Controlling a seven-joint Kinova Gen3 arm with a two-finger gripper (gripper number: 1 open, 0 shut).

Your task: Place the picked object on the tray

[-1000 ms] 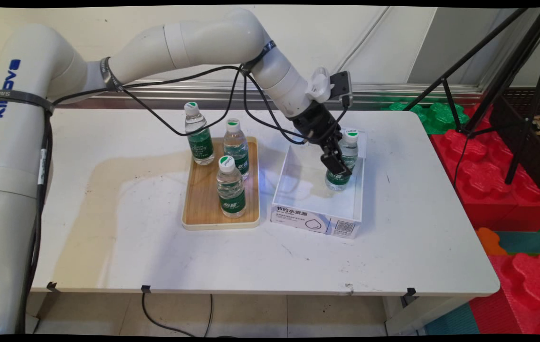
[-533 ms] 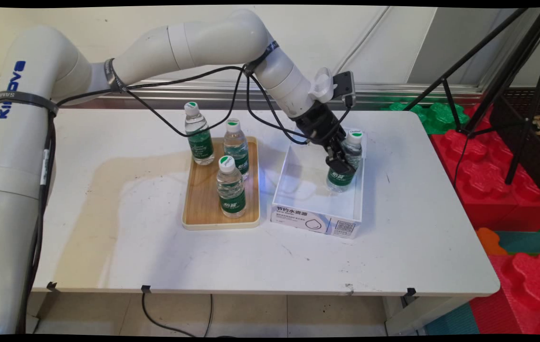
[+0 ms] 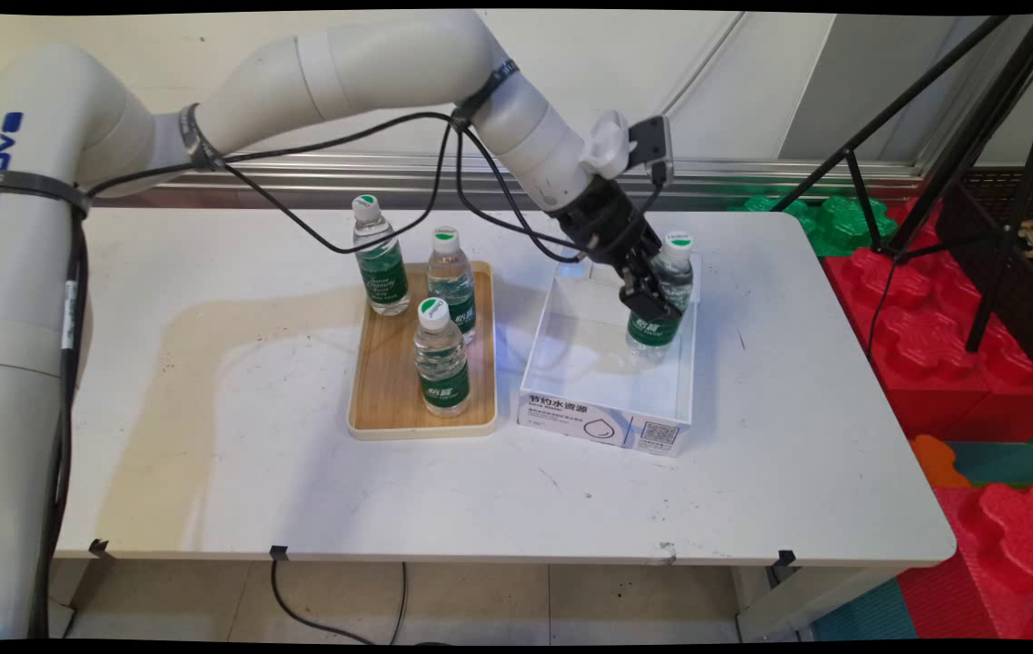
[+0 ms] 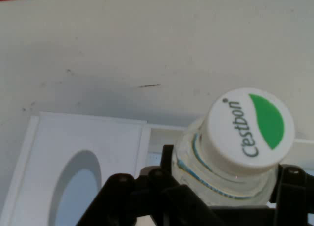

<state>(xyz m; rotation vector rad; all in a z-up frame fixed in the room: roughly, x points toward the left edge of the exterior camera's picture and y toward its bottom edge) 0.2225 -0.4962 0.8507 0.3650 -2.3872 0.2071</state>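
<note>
A clear water bottle (image 3: 659, 304) with a green label and a white cap marked with a green patch stands right of the frame's centre in the main view, inside an open white cardboard box (image 3: 602, 413), toward the box's upper right corner and tilted slightly, its cap leaning toward the upper right. The black two-finger gripper (image 3: 641, 292) reaches down to it from the upper left, and its jaws are closed on the bottle's body just above the label, one finger lying dark across the bottle's left side. In the hand view the same bottle (image 4: 235, 147) fills the lower right, its cap reading "C'estbon", wedged between the gripper's black linkage (image 4: 223, 199) at the bottom edge, with the white box (image 4: 88, 152) beneath at lower left and the white table (image 4: 147, 44) above. The box front, facing the lower edge of the main view, carries Chinese lettering, a drop outline and a QR code. Just left of the box, near the frame's centre, lies a wooden tray (image 3: 389, 381) with a cream rim; three more bottles stand upright there: one at the tray's upper left corner (image 3: 380, 256), one at its upper right (image 3: 451, 283), and one lower down, near the tray's middle (image 3: 441, 357). All rest on the white table (image 3: 298, 490), which shows the arm's brownish shadow left of the tray.
</note>
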